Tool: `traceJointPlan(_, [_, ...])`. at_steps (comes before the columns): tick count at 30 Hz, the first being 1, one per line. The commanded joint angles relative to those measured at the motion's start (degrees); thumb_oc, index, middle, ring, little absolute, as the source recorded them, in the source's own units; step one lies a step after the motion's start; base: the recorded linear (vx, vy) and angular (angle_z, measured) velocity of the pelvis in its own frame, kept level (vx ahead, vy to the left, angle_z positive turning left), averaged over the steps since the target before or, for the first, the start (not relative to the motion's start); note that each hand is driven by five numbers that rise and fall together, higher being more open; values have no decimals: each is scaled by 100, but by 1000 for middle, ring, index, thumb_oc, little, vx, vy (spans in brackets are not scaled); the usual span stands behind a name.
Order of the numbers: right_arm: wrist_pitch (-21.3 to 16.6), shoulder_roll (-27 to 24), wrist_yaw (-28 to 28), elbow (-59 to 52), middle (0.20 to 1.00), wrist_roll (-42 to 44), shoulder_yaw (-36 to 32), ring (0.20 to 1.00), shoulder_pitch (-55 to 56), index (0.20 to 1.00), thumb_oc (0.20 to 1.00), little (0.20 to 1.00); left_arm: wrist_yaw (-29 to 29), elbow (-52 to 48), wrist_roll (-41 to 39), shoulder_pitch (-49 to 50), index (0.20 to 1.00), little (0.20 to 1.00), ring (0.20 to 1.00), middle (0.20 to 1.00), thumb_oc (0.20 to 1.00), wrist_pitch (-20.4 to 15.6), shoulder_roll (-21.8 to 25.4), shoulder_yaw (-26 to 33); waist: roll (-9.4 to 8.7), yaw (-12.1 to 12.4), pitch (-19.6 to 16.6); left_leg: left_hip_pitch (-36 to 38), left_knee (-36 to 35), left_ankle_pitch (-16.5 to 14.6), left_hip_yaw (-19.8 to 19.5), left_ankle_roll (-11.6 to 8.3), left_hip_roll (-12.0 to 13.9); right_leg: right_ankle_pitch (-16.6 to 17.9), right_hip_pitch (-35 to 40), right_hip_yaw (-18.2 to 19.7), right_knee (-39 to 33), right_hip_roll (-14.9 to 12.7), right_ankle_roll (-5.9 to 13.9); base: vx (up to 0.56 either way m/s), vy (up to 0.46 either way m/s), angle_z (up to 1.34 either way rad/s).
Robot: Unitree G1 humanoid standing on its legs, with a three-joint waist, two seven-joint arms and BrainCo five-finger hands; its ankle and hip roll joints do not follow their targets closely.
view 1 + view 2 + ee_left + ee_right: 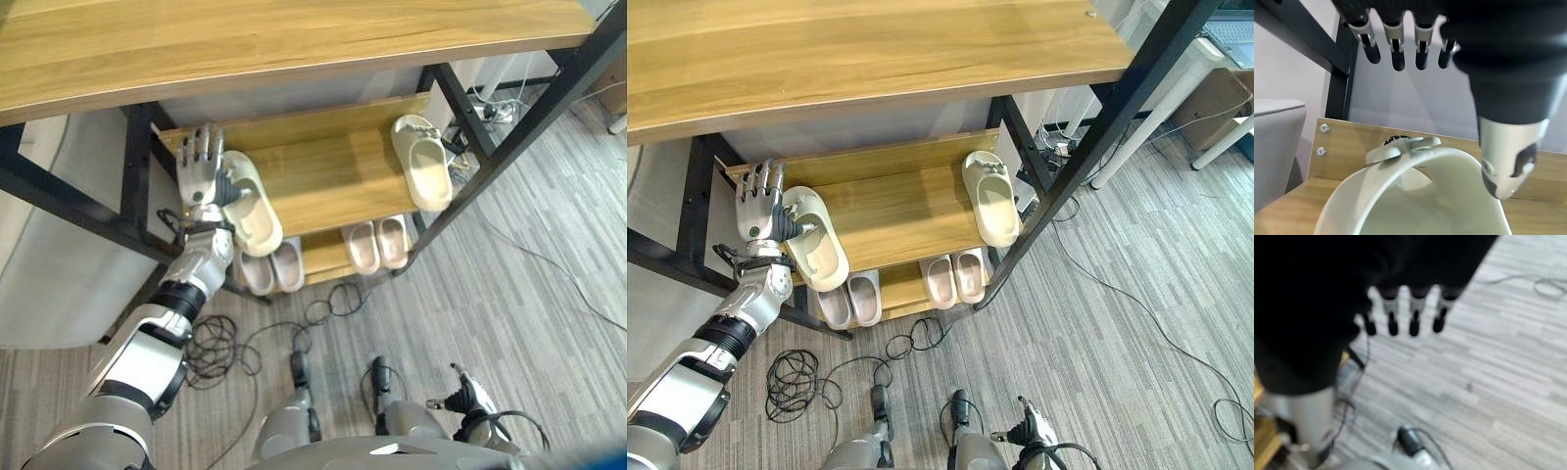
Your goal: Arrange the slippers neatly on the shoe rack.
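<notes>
The pale green slipper [250, 204] at the left end of the shoe rack's middle shelf [323, 176] lies at a slant, its heel hanging past the shelf's front edge, while its partner slipper [423, 162] sits well apart at the right end, also skewed and near the front edge. The left hand [202, 166] rests against the left slipper's outer side with fingers straight and spread, thumb reaching toward the strap; it grips nothing, so the slipper is only touched, not held. That is the main risk as I judge it: a sideways push from flat fingers could pivot the slipper about its overhanging heel and tip it off onto the two pairs of pinkish slippers [323, 257] on the bottom shelf, or onto the floor. A push too far inward could also skid it on the smooth wood and leave it more crooked. The black frame post [137, 166] stands just beside the hand, so a wide swing might knock the rack. The right hand [1400, 318] hangs over the grey floor [1498, 382], fingers relaxed and empty, too far off to catch a fall.
</notes>
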Motion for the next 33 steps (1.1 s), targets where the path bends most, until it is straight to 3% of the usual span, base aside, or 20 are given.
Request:
traceJointPlan(1, [-86, -56, -153, -52, 1000, 174, 83, 1000, -271, 1000, 1000, 1000, 322, 266, 111, -736, 1000, 1000, 1000, 1000, 1000, 46, 269, -70, 72, -8, 182, -405, 308, -235, -391, 65, -180, -464, -148, -122, 514, -206, 515, 0, 0, 0])
traceJointPlan(11, [-163, 14, -137, -106, 1000, 304, 105, 1000, -309, 1000, 1000, 1000, 405, 393, 216, -906, 1000, 1000, 1000, 1000, 1000, 151, 333, -148, 22, 19, 309, -577, 389, -239, -423, 69, -208, -420, -269, -159, 546, -223, 522, 0, 0, 0])
traceJointPlan(12, [-165, 21, -140, -107, 1000, 317, 112, 1000, -326, 1000, 1000, 1000, 421, 433, 204, -923, 802, 802, 802, 802, 802, 158, 326, -169, 13, 20, 321, -594, 398, -238, -424, 70, -207, -412, -278, -163, 548, -227, 524, 0, 0, 0])
traceJointPlan(13, [-165, 21, -146, -110, 1000, 323, 114, 1000, -331, 1000, 1000, 1000, 413, 436, 199, -933, 555, 555, 555, 555, 555, 159, 326, -179, 6, 22, 330, -606, 408, -236, -428, 72, -204, -412, -285, -167, 551, -228, 523, 0, 0, 0])
traceJointPlan(14, [-178, 25, -146, -153, 1000, 338, 106, 1000, -314, 1000, 1000, 1000, 399, 424, 187, -980, 200, 200, 200, 200, 200, 174, 341, -193, -9, 27, 352, -631, 427, -242, -444, 76, -209, -408, -304, -178, 560, -228, 520, 0, 0, 0])
traceJointPlan(24, [-237, 43, -132, -171, 1000, 380, 160, 1000, -337, 1000, 1000, 1000, 500, 604, 241, -923, 200, 200, 200, 200, 200, 246, 212, -209, -49, 33, 412, -664, 462, -251, -463, 70, -202, -419, -363, -181, 611, -233, 499, 0, 0, 0])
traceJointPlan(33, [-272, 30, -150, -237, 1000, 468, 85, 1000, -252, 1000, 1000, 1000, 537, 19, 426, -664, 200, 200, 200, 200, 200, 202, 99, -166, -24, 46, 441, -680, 532, -283, -483, 76, -205, -474, -384, -165, 674, -225, 465, 0, 0, 0])
